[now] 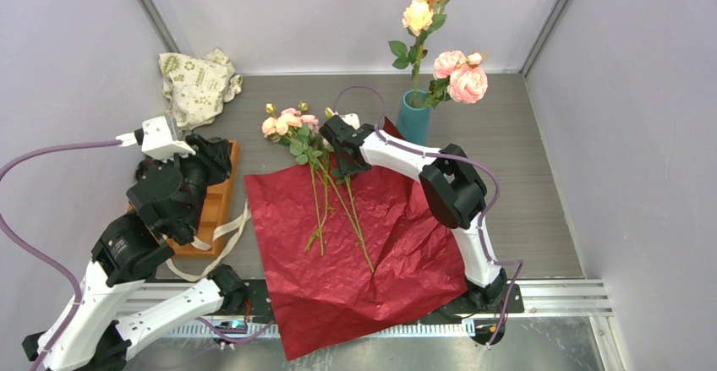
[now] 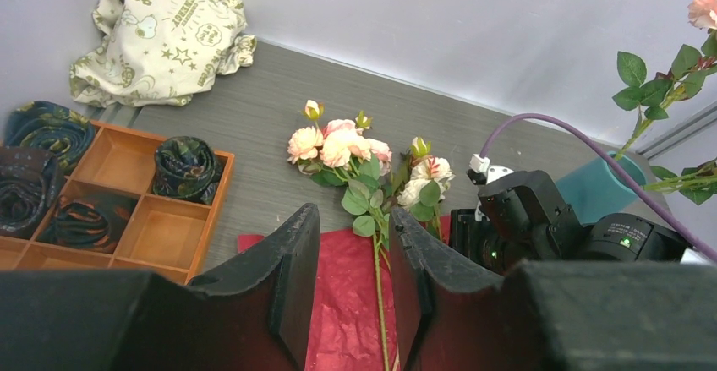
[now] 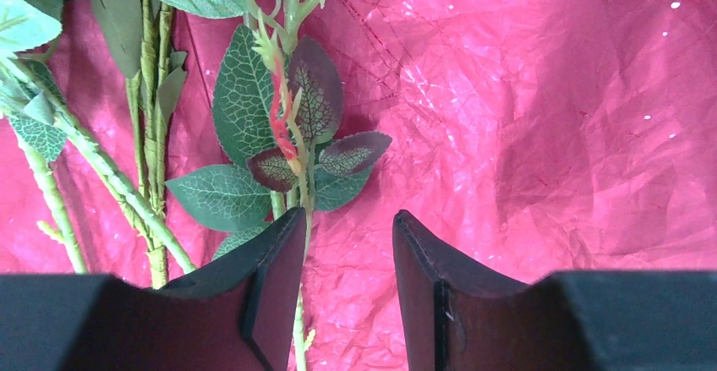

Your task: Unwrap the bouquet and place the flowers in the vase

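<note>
- We see a dark red sheet of crinkly wrapping paper [image 1: 397,253] spread open on the grey table [image 1: 541,177]. Its near corner reaches past the table's front edge.
- Long green-stemmed artificial roses [image 1: 324,193] lie loose across the far-left part of that sheet. Their pink, peach and cream heads and small buds rest just off the paper on the bare table, and their stems point back toward the arm bases.
- A small, smooth teal-blue cylindrical vase [image 1: 413,119] stands upright just beyond the paper's far corner. It holds tall leafy stems, with a peach rose [image 1: 418,16] high up and pink blooms [image 1: 461,82] lower.
- The right gripper [image 3: 347,219] hangs over the lying stems with its jaws roughly half apart and nothing in them. One leafy stem runs just beside the inner face of one finger, unpinched.
- The left gripper [image 2: 353,215] is raised over the orange wooden compartment tray [image 1: 221,193], its jaws partly apart and empty.
- A cream ribbon [image 1: 211,248] lies slack beside the tray, and a white cloth bag with green print [image 1: 197,84] sits at the far left.
</note>
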